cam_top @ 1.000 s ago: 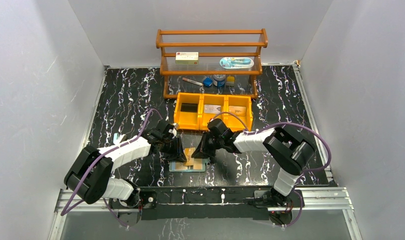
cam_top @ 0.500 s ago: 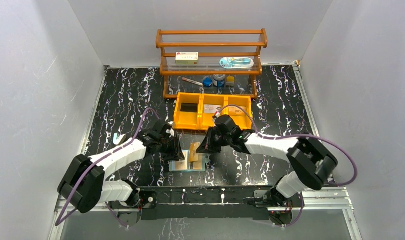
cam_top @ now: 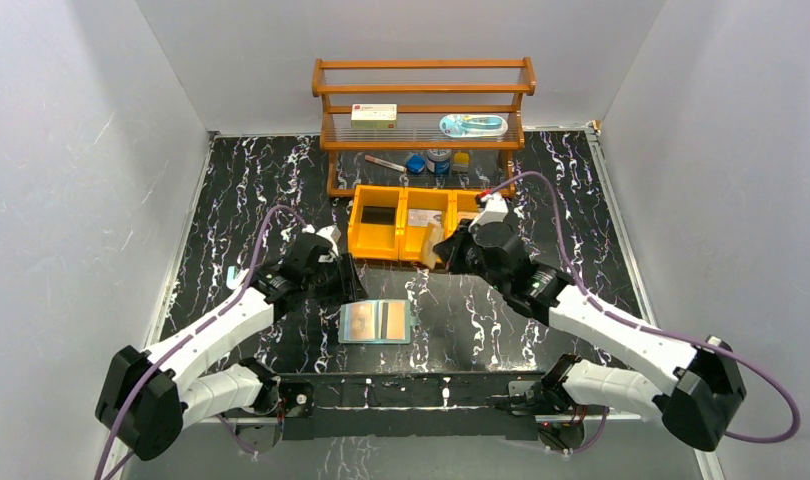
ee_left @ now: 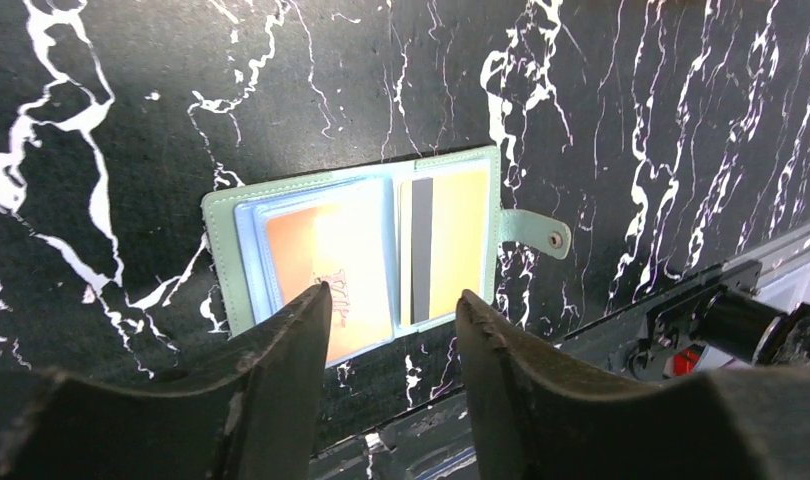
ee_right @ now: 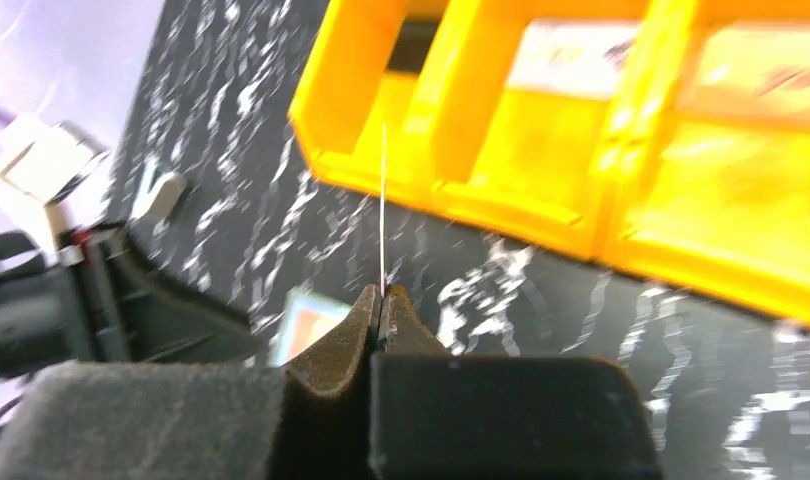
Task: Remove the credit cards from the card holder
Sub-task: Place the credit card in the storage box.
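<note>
Top: the wallet (cam_top: 376,322) is lying open by the bench's near edge; the right gripper (cam_top: 438,251) is pinching 1 card (cam_top: 432,243) beside the bins (cam_top: 376,246). Left wrist: the left gripper (ee_left: 393,310) is hanging released, empty, over 2 pocketed cards (ee_left: 446,250). Right wrist: fingers (ee_right: 341,345) are clamping the card edge-on.

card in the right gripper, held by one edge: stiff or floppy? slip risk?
Likely stiff: the card stands straight up from the right gripper, an unbent line edge-on in the wrist view. Probably light, being that thin. It may pivot or slip if bumped, since the closed fingertips catch only its lower edge.
</note>
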`<state>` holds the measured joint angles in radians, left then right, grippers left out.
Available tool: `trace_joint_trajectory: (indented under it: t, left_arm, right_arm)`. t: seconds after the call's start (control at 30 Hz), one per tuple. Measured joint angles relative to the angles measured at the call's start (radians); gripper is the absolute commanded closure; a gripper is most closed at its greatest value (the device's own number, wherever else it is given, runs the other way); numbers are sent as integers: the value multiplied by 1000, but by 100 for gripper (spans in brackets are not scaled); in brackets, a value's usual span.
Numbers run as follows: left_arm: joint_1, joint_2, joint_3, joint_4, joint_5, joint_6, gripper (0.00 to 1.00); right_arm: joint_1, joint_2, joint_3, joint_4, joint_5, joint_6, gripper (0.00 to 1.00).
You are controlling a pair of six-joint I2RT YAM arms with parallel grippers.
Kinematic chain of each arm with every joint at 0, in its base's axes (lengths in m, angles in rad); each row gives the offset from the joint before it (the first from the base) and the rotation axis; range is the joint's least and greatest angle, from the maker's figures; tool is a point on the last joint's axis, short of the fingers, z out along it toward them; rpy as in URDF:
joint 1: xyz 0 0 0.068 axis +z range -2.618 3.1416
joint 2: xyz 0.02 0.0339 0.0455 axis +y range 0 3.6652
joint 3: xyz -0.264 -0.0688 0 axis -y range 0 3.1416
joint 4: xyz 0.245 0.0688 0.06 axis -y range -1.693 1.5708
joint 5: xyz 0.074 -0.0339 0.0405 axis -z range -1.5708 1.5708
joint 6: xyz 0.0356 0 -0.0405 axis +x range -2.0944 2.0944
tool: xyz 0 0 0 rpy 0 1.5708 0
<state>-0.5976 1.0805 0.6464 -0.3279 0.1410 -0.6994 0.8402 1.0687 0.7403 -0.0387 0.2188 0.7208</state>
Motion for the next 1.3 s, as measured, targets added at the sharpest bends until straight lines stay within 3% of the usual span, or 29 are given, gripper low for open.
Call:
trace_joint_trajectory:
  t: [0.17,0.37,0.53,0.73,0.9,1.03,1.3]
  left_arm:
    - [0,-54,1,-25,-47,-8,40]
    - [0,-70,2,-44,-79,-18,40]
    - [0,-82,2,-69,-114,-24,34]
    - [0,-218,2,-97,-196,-39,27]
    - [0,-225,4,-120,-214,-43,16]
    - [0,-222,4,-136,-220,-45,2]
    - [0,-229,4,-151,-239,-45,2]
  right_arm:
    - [-24,-48,32,-44,219,-184,100]
    - [-113,-16,95,-100,323,-378,100]
    - [-201,34,117,-126,318,-499,100]
    - [-317,127,175,-166,180,-624,100]
    - [-338,232,245,-203,101,-732,100]
    - [-336,327,298,-213,113,-845,100]
    - [-336,487,372,-246,142,-1086,100]
